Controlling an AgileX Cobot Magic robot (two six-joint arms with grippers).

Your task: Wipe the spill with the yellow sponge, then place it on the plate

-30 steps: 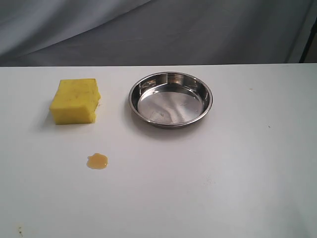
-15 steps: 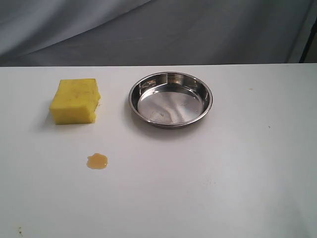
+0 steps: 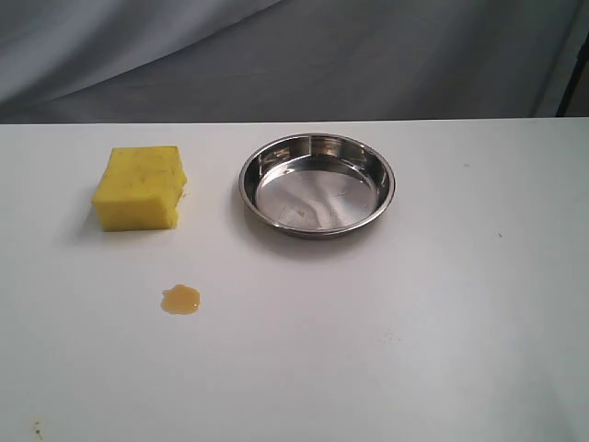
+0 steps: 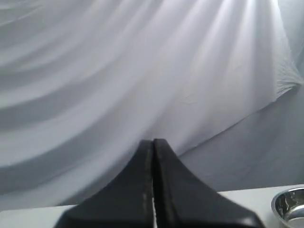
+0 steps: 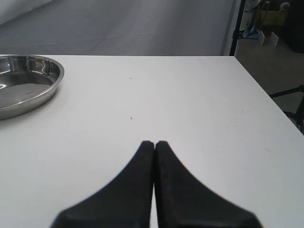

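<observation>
The yellow sponge (image 3: 141, 189) lies on the white table at the left rear in the exterior view. A small amber spill (image 3: 181, 299) sits on the table in front of it. The steel plate (image 3: 317, 184) stands empty to the sponge's right; its rim also shows in the left wrist view (image 4: 289, 203) and the right wrist view (image 5: 29, 85). Neither arm appears in the exterior view. My left gripper (image 4: 153, 141) is shut on nothing, facing the grey drape. My right gripper (image 5: 155, 142) is shut and empty above bare table, to the plate's right.
A grey cloth backdrop (image 3: 294, 55) hangs behind the white table (image 3: 414, 313). The table's right edge (image 5: 259, 85) shows in the right wrist view, with a dark stand and floor clutter (image 5: 266, 23) beyond it.
</observation>
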